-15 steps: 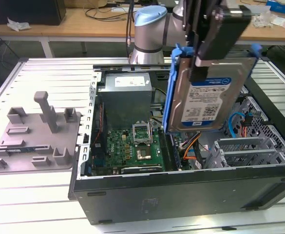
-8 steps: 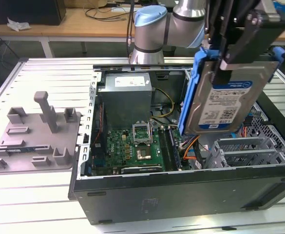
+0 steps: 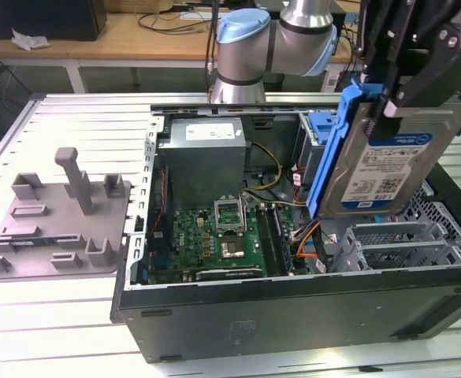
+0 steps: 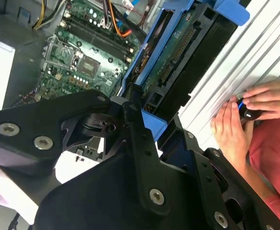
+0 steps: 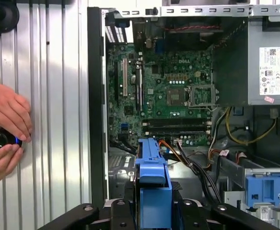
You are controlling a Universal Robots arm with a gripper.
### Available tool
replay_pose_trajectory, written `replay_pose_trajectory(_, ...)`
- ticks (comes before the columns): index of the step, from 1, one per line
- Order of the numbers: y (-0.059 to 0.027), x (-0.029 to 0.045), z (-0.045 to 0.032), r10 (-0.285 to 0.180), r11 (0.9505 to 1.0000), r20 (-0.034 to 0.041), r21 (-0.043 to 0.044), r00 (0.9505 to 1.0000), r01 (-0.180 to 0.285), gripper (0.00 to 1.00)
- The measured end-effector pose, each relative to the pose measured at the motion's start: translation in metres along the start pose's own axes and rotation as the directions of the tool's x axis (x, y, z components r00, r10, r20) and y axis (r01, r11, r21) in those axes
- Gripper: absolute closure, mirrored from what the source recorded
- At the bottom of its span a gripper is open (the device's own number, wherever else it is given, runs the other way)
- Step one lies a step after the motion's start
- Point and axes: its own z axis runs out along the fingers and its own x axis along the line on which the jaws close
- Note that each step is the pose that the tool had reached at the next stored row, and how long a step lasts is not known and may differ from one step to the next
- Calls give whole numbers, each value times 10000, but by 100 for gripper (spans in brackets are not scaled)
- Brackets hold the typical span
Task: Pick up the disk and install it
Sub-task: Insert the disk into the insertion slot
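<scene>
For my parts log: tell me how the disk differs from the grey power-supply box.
The disk hangs tilted above the computer case, clamped in the gripper; the power-supply box sits inside it. The disk has a bright blue plastic frame; the box is bare grey metal. Both are rectangular and carry a label.
</scene>
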Motion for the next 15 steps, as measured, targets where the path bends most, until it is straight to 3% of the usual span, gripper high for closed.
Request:
replay_pose_trajectory(4, -71, 25, 15, 2, 10000, 225, -4, 9997, -2, 64)
replay_pose_trajectory(15, -320, 68, 62, 52, 10000, 317, -23, 9995, -52, 64)
